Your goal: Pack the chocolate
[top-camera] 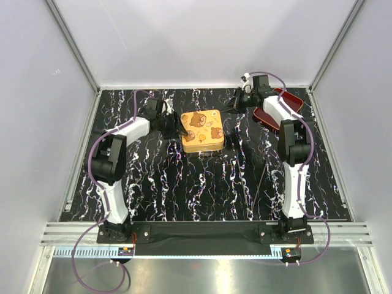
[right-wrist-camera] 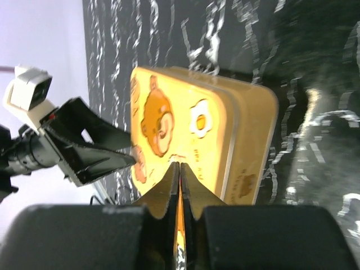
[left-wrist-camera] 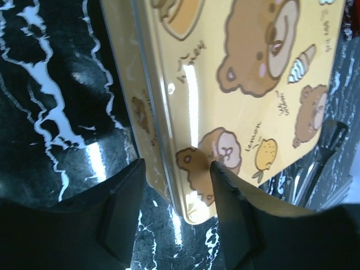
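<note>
I can't tell where the chocolate is. The yellow bear-print tin [top-camera: 201, 130] sits lidded toward the far middle of the black, white-veined table [top-camera: 184, 196], with pale walls [top-camera: 202, 37] all round. My left gripper [top-camera: 176, 127] has its jaws apart, straddling the tin's left wall. My right gripper [top-camera: 233, 107] sits near the tin's far right corner with its jaws pressed together on nothing. The top view shows the dark red tray [top-camera: 294, 100] at far right. The left wrist view reads the lid's lemon print.

Tin [top-camera: 201, 130] on table [top-camera: 184, 190], tray [top-camera: 293, 101] right-rear
</note>
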